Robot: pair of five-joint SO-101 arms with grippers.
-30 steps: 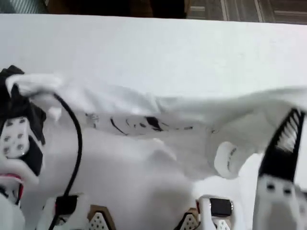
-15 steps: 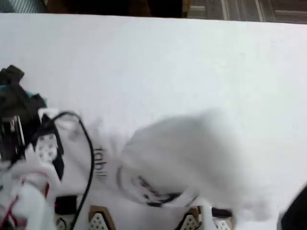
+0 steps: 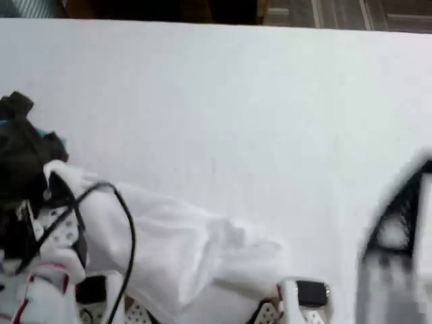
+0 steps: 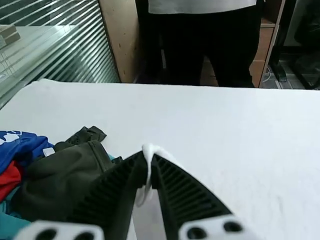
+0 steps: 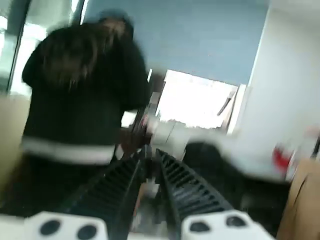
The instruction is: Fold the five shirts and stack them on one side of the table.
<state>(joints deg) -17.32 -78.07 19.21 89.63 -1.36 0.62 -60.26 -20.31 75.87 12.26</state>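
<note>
Left gripper (image 4: 149, 161): ribbed black jaws clenched on a thin fold of the white shirt (image 3: 182, 246). The shirt lies in a soft, rumpled heap on the near edge of the matte white table (image 3: 236, 121), by the arm bases. A glossy black cable (image 3: 127, 233) loops over it. Pile of crumpled shirts (image 4: 55, 175) at the table's left side: dark olive, blue, red. Right gripper (image 5: 151, 152): raised toward the room, ribbed jaws drawn together, smeared.

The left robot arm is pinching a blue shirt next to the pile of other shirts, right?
Not blue. The shirt pinched in the left gripper is white, as the left wrist view shows. It is indeed next to the pile of other shirts.
</note>
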